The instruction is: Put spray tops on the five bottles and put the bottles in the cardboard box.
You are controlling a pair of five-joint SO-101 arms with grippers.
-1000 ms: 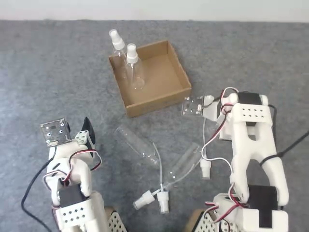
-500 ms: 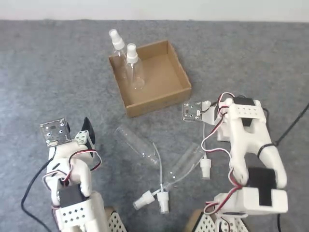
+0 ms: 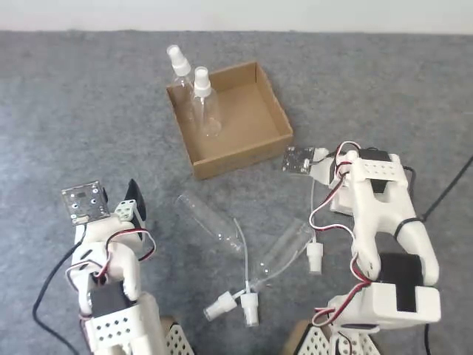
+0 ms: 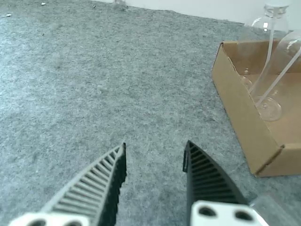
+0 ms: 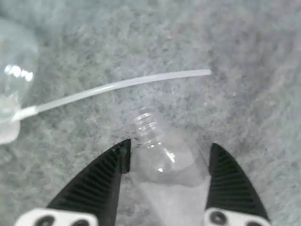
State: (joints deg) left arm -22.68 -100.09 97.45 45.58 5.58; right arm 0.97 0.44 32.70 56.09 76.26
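Right wrist view has an uncapped clear bottle (image 5: 162, 162) lying on the grey carpet (image 5: 235, 37) between the spread fingers of the right gripper (image 5: 170, 147), which straddles it without clamping. The step in hand looks like picking this bottle up, so next the jaws should close on its body, clear of the neck. Its open neck seems to point up the picture, toward a loose dip tube (image 5: 117, 84), with the long axis roughly up-down. Far and left sits the cardboard box (image 3: 281, 122). The left gripper (image 4: 155, 146) hangs released over bare carpet.

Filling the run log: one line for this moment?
left gripper: open over carpet | right gripper: open astride uncapped bottle | cardboard box: two capped bottles
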